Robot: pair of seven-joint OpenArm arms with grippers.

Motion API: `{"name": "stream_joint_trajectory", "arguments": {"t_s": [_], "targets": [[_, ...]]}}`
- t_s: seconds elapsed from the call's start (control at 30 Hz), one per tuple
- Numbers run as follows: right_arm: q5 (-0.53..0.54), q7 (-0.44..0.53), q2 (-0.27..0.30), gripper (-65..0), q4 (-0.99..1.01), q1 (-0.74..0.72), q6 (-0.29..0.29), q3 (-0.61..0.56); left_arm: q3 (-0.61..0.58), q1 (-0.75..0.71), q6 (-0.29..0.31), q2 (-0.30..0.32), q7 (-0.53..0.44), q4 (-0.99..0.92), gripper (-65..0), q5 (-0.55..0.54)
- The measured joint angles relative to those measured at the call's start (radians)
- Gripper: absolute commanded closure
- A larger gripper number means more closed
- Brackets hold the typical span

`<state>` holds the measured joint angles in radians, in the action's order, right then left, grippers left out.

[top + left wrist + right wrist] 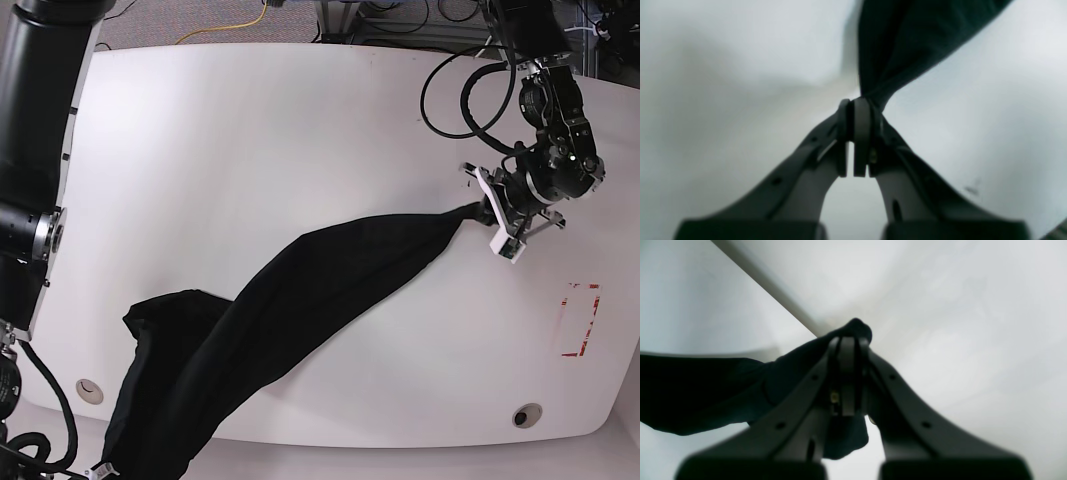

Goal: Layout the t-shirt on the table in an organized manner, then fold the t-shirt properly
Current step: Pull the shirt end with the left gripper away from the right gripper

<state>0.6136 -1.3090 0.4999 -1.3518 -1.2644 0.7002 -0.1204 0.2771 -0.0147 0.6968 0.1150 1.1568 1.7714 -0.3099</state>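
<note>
The black t-shirt [300, 300] is stretched as a long bunched band across the white table [300, 120], from the right middle down to the lower left corner, where my right gripper holds it high above the table. My left gripper [478, 212] is shut on its upper right end; in the left wrist view the left gripper [857, 103] pinches a gathered point of the t-shirt [913, 40]. In the right wrist view my right gripper [848, 340] is shut on a fold of the t-shirt [706, 390]. No print shows on the cloth.
A red tape rectangle [580, 320] marks the table's right side. Two round grommet holes [90, 390] [526, 414] sit near the front edge. Cables [230, 25] lie beyond the far edge. A table edge [773, 286] runs diagonally in the right wrist view.
</note>
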Motion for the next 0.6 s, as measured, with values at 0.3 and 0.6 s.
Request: {"name": "stream_joint_trajectory", "arguments": {"t_s": [0.3, 0.6], "targets": [[0.000, -0.001, 0.002, 0.0, 0.000, 0.000, 0.000, 0.000, -0.121, -0.110, 0.001, -0.008, -0.001, 0.029, 0.0, -0.004], [0.000, 0.000, 0.001, 0.0, 0.000, 0.000, 0.000, 0.001, -0.341, -0.221, 0.000, 0.026, -0.016, 0.089, 0.0, -0.009]]}}
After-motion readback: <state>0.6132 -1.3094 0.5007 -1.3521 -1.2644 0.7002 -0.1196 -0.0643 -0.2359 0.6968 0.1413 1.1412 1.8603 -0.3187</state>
